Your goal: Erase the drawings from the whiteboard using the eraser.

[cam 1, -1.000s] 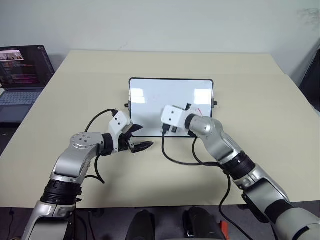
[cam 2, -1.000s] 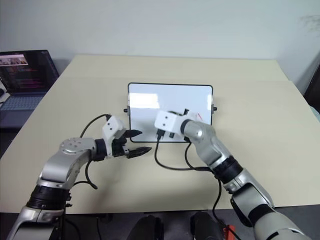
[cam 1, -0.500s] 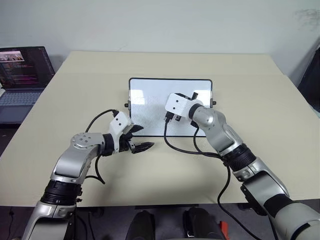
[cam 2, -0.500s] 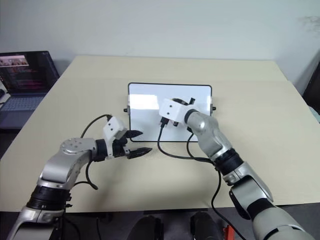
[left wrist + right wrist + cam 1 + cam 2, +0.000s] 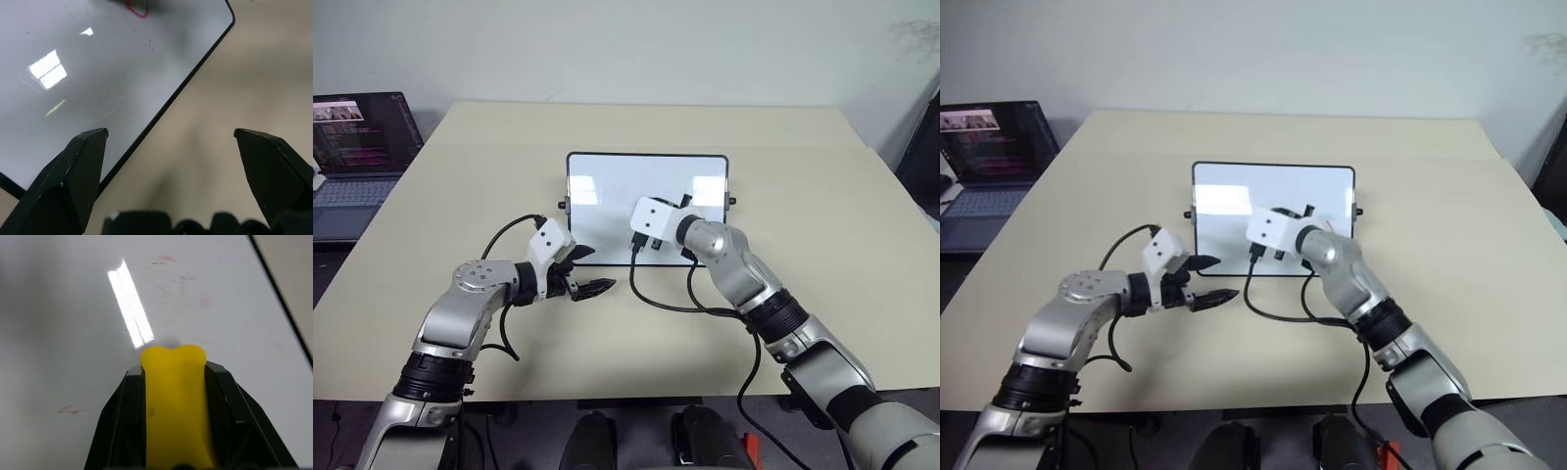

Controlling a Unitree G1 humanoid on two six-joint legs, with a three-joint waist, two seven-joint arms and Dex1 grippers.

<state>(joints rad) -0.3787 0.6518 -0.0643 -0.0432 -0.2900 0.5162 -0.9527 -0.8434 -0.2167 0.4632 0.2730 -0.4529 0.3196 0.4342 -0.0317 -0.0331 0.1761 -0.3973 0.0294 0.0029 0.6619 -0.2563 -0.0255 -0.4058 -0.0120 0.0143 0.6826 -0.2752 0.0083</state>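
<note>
- My right hand [image 5: 173, 382] grips the eraser [image 5: 176, 406] over the whiteboard [image 5: 607, 191]; faint red drawings [image 5: 67, 409] lie beside it.
- My left hand [image 5: 590, 277] gapes wide above the table [image 5: 822, 196].

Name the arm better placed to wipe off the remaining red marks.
Right. Its claw is shut on the yellow block eraser over the glossy black-framed whiteboard, near faint red marks. The left claw hangs open and empty at the board's edge.

Jaws clamp yellow eraser [image 5: 175, 406] over whiteboard [image 5: 58, 333]; faint, possibly red smudges [image 5: 67, 409].
</note>
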